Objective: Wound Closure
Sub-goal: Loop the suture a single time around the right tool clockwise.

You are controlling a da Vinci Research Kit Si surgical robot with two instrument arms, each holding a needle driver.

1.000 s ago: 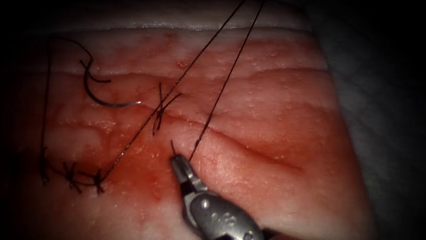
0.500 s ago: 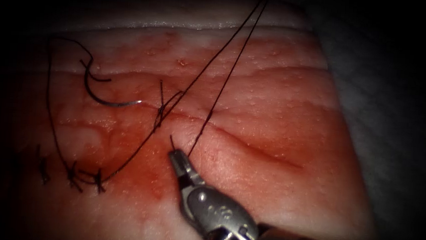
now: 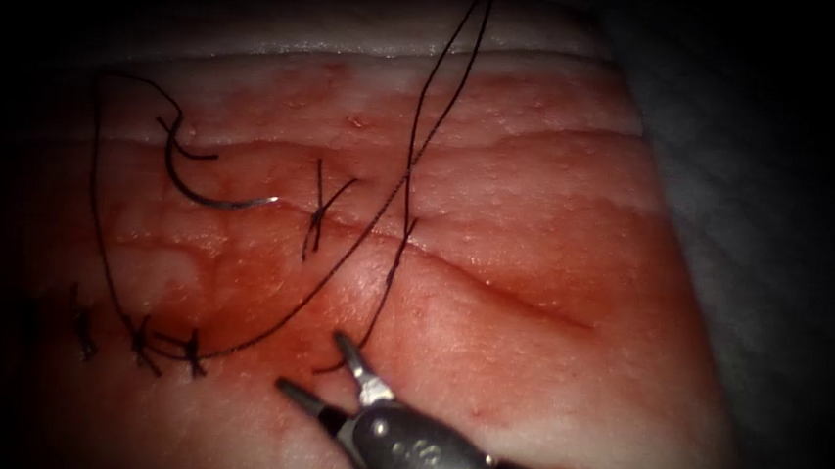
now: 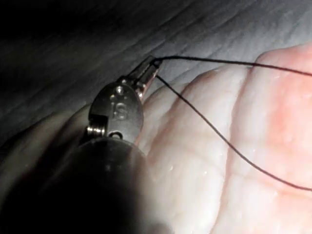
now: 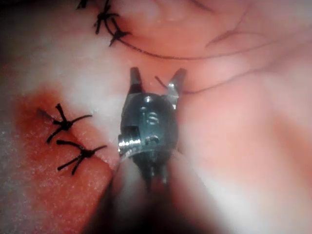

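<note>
Letting go of the short thread end, the right tool [image 3: 315, 370] is now sitting near the tissue's [image 3: 526, 370] near edge with its fingers [image 3: 349, 349] spread apart and gripping nothing; half a second ago they were clamped on that end a little farther up, close to the cut [image 3: 492, 287]. The freed tail is now lying loose on the tissue just beside the far fingertip, and in the right wrist view the open tool [image 5: 157, 80] is showing the same short end between its two tips, touched by neither.

Just beyond, the thread [image 3: 408, 180] is crossing the cut, and its two strands, straight and taut a second ago, are now curving slack as they run up towards the tissue's far edge. That is suggesting tension has been eased off.

Farther left, the finished stitch [image 3: 319, 213] is sitting on the cut, and the needle [image 3: 207, 190] is lying free on the tissue's surface left of it, held by neither tool, its point towards the stitch. Earlier knots [image 3: 166, 347] are lining the tissue's near left part.

Farthest off, past the far edge, the left tool [image 4: 148, 73] is gripping the thread [image 4: 204, 114] with its fingers closed on it.
</note>
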